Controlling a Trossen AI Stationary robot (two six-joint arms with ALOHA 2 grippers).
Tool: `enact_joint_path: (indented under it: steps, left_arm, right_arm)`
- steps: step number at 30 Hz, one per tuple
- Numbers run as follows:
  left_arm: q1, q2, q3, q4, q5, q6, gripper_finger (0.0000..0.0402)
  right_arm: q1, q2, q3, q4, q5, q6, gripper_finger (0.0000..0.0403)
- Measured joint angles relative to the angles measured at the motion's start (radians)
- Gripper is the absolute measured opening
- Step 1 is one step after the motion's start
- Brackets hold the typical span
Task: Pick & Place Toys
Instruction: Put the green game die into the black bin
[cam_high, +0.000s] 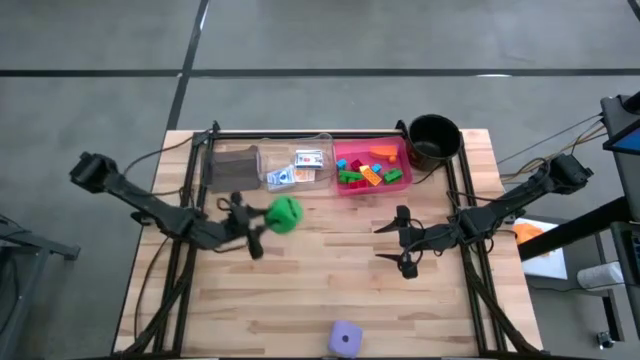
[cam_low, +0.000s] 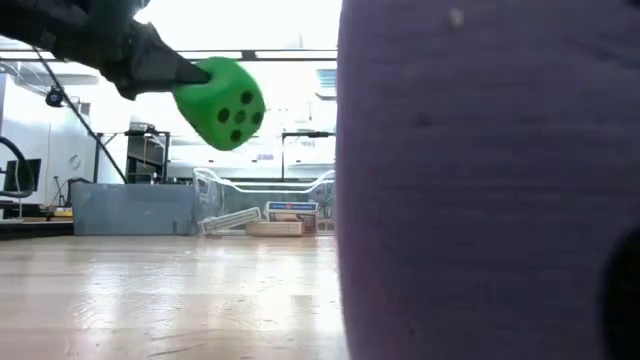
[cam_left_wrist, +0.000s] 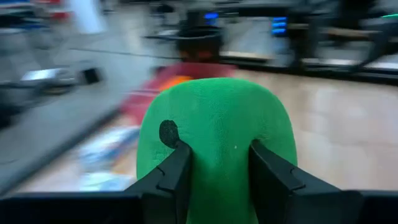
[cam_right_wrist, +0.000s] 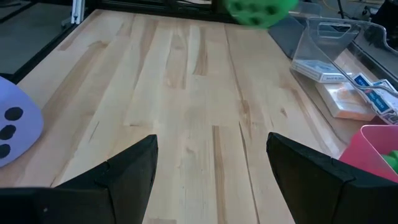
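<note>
- Two slim arms, dark all over, each made of jointed segments with a boxy block at the far end.
- The left gripper (cam_high: 252, 226) and right gripper (cam_high: 404, 243) carry two black fingers apiece.
- Seen from the wrists, the fingers (cam_right_wrist: 130, 171) are matte black, wedge-shaped, with angular faceted edges.
- Thin dark cables run along each arm.

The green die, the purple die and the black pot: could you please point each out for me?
green die (cam_high: 286, 214), high view, its top face.
purple die (cam_high: 346, 338), high view, its top face.
black pot (cam_high: 434, 129), high view, its dark inside.
</note>
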Motion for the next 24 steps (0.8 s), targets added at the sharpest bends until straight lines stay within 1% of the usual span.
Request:
enact_joint_path:
  steps: [6, 8, 10, 15, 20, 22, 24]
  left_arm:
    - [0.003, -0.210, 0.033, -0.288, -0.272, -0.076, 0.0114]
    - [0.007, -0.257, 0.033, -0.341, -0.359, -0.090, 0.0111]
    - [0.019, -0.295, 0.033, -0.371, -0.423, -0.090, 0.0105]
    - [0.092, -0.323, 0.030, -0.419, -0.441, -0.092, 0.0099]
    - [0.230, -0.321, 0.030, -0.557, -0.436, -0.192, 0.0092]
    - [0.305, -0.321, 0.030, -0.619, -0.399, -0.239, 0.0092]
    - [0.389, -0.321, 0.029, -0.667, -0.323, -0.272, 0.0090]
  right_arm:
    - [0.000, 0.007, 0.000, 0.000, 0.000, -0.001, 0.0300]
    - [0.000, 0.017, 0.000, 0.000, 0.000, -0.001, 0.0300]
    - [0.000, 0.028, 0.000, 0.002, 0.000, -0.001, 0.0300]
    - [0.000, 0.056, 0.001, 0.026, 0.000, -0.006, 0.0300]
    - [0.000, 0.072, 0.001, 0.047, 0.000, -0.013, 0.0300]
    - [0.000, 0.072, 0.001, 0.046, 0.000, -0.013, 0.0300]
    - [0.000, 0.071, 0.001, 0.047, -0.003, -0.014, 0.0300]
